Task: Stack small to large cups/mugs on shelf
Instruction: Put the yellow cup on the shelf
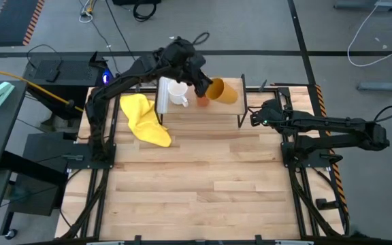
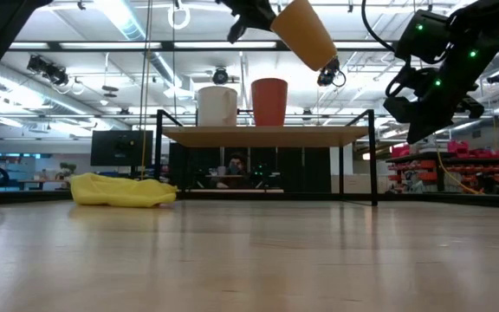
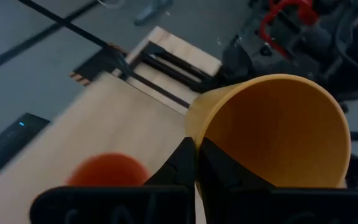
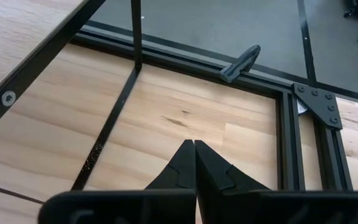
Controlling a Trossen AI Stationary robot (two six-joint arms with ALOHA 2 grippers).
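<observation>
The yellow-orange cup (image 1: 222, 90) (image 2: 306, 31) is in the air above the shelf (image 1: 216, 113) (image 2: 267, 135), tilted, in my left gripper (image 1: 202, 86) (image 3: 196, 142). Below it the orange-red cup (image 1: 202, 101) (image 2: 269, 102) (image 3: 107, 172) and the white mug (image 1: 177, 93) (image 2: 217, 106) stand side by side on the shelf board. My right gripper (image 1: 255, 118) (image 4: 194, 145) is shut on nothing, low over the tabletop just off the shelf's right end. My left gripper pinches the yellow-orange cup's rim wall (image 3: 194, 127): one finger (image 3: 222, 171) sits inside the mouth and the other finger (image 3: 180, 167) outside. The cup is lifted clear and tilted, its mouth toward the gripper and its base (image 2: 326, 59) lower, toward the table's right.
A crumpled yellow cloth (image 1: 145, 120) (image 2: 119, 190) lies on the table left of the shelf. The shelf's thin black legs (image 4: 114, 112) stand close to my right gripper. The near half of the wooden tabletop (image 1: 196, 184) is bare.
</observation>
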